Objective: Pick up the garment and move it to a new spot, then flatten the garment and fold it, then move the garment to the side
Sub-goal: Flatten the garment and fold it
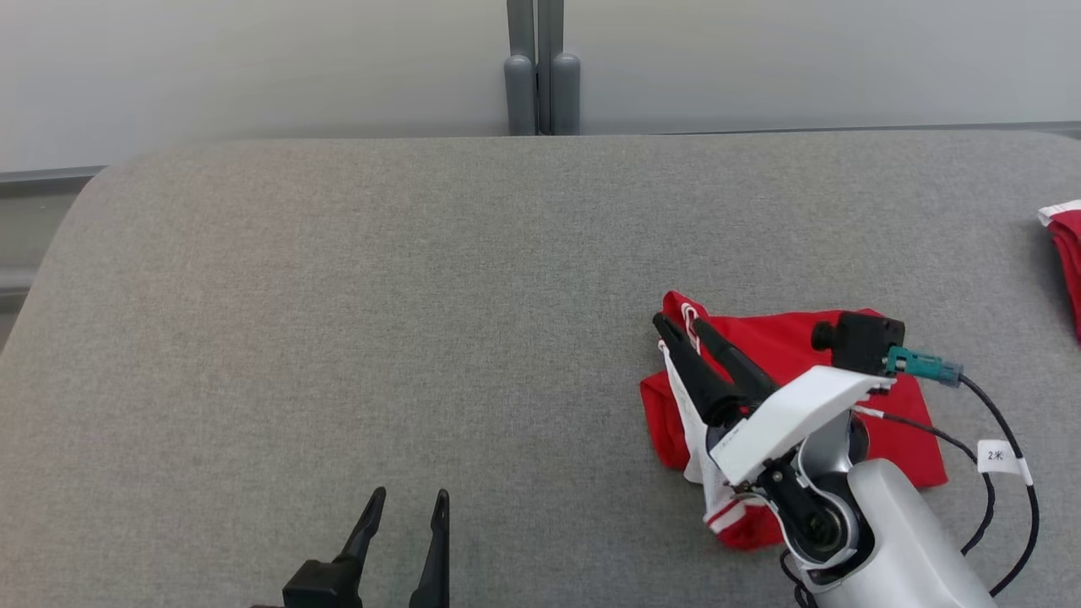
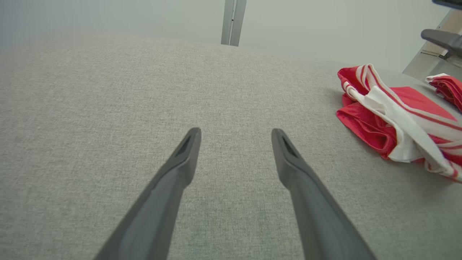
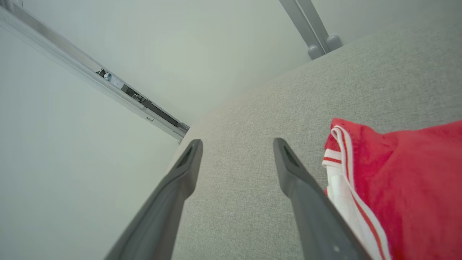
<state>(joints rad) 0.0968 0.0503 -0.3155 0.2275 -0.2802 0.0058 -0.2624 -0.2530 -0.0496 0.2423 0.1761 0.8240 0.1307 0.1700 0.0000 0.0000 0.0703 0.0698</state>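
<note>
The left claw [image 1: 411,494] stands wide open with nothing between its fingers, low over the grey table [image 1: 338,295]. To its left the table runs to a rounded far corner. The straight far edge lies well beyond its tips, where two grey posts rise against the pale wall. In the left wrist view, plain grey cloth spreads ahead of this claw [image 2: 236,133] and on both sides of it. The broad stretch goes on to the claw's right as far as the garment [image 2: 364,122]. The right claw [image 1: 678,321] is also spread, gripping nothing. It is poised over the left rim of the red garment [image 1: 785,346], which lies crumpled with its white-striped hem turned up. In the right wrist view, bare table shows between this claw's [image 3: 237,142] fingers. The garment [image 3: 397,173] sits just beside the right-hand finger, and whether they touch cannot be told. Well to the right of that claw, at the table's right side, lies a second red cloth [image 1: 1066,245]. That makes two claws, two red cloths and two posts.
</note>
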